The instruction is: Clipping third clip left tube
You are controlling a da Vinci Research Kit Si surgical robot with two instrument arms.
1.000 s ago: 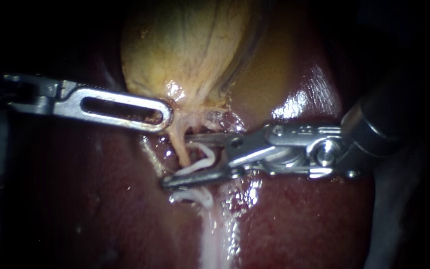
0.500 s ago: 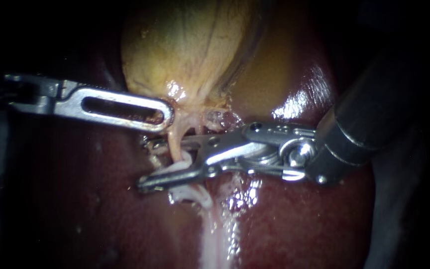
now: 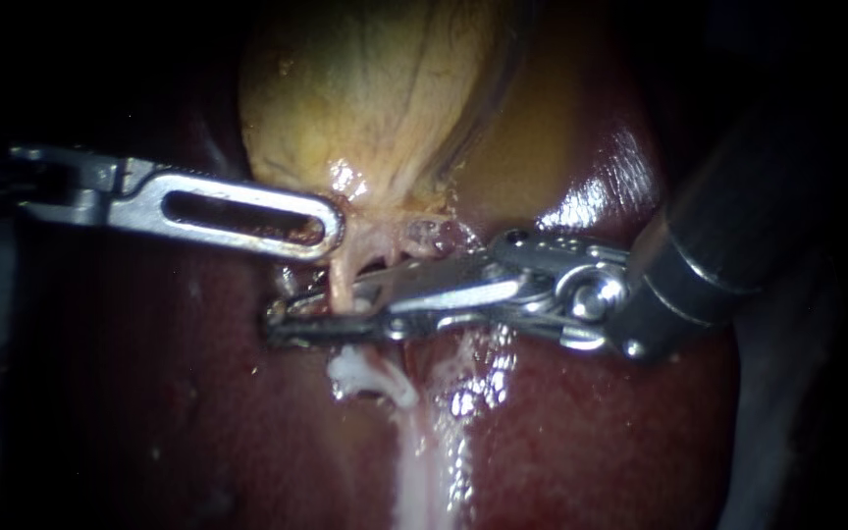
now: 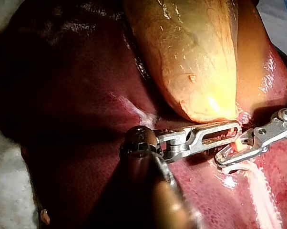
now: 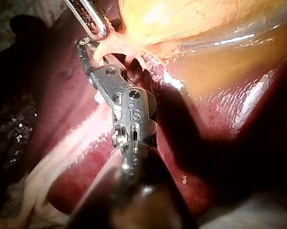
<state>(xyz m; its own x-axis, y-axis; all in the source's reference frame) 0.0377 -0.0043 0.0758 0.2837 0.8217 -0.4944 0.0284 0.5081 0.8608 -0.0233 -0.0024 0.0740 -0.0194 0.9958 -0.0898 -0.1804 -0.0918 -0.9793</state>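
My right instrument (image 3: 283, 322) comes in from the upper right and lies across the left tube (image 3: 344, 280), just below the neck of the gallbladder (image 3: 375, 98). Its hand is pressed nearly flat, pinching the left tube from both sides, and the tips reach past the tube over the dark liver (image 3: 149, 393). Just below the hand, a white clip (image 3: 370, 378) sits on the pale tissue that runs on downward. My left instrument (image 3: 328, 229) comes in level from the left. Its slotted hand is pressed together on tissue at the gallbladder's neck, close above the right instrument. In the left wrist view, orange tissue shows through the slot.
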